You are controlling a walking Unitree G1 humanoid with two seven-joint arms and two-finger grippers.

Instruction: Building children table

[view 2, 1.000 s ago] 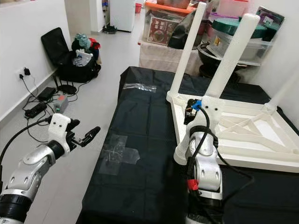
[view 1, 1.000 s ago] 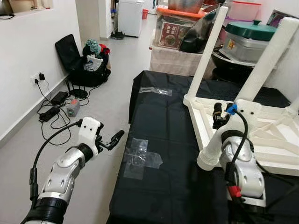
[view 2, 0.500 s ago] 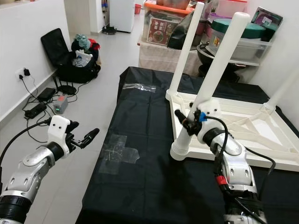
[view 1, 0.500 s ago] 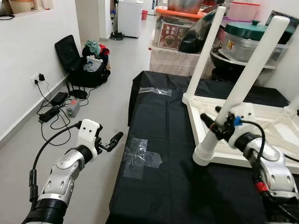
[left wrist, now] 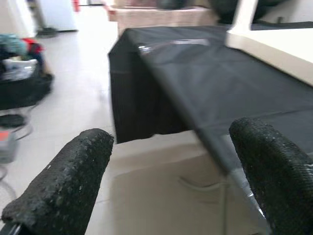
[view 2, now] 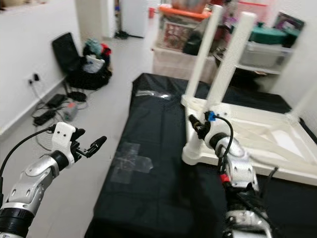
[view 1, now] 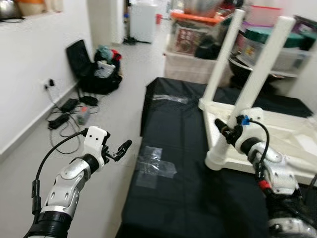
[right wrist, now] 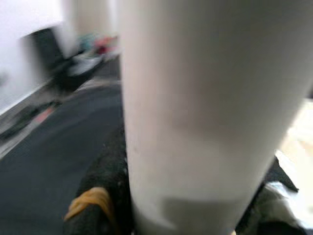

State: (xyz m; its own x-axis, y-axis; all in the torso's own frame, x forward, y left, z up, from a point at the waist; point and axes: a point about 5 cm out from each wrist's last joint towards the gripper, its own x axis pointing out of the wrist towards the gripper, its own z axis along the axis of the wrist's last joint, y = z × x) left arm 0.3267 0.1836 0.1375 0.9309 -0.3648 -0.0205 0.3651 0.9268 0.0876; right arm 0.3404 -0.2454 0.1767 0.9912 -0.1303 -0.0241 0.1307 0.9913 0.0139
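Over the bare floor at about 8 o'clock, the left hand [view 1: 120, 149] hangs idle, its two black fingers spread and holding nothing, just off the edge of the black-draped tabletop [view 1: 183, 163]. Two pieces of clear tape [view 1: 155, 166] lie on the cloth near that edge. Toward 3 o'clock, the white children's table [view 1: 277, 144] lies upside down on the cloth, with legs pointing up at its corners. The right hand [view 1: 225, 134] pinches the near leg [view 1: 250, 91] low down, close to its socket; the right wrist view has the white tube pressed between the dark fingers. By my reading the step in hand is seating or twisting this leg home, and the next move calls for a firm turn or push along the leg's axis while the frame stays flat. Around the room: plastic storage boxes [view 1: 195, 47] at 12 o'clock, a black bag [view 1: 96, 74] and cables [view 1: 64, 111] by the white wall at 10 o'clock.
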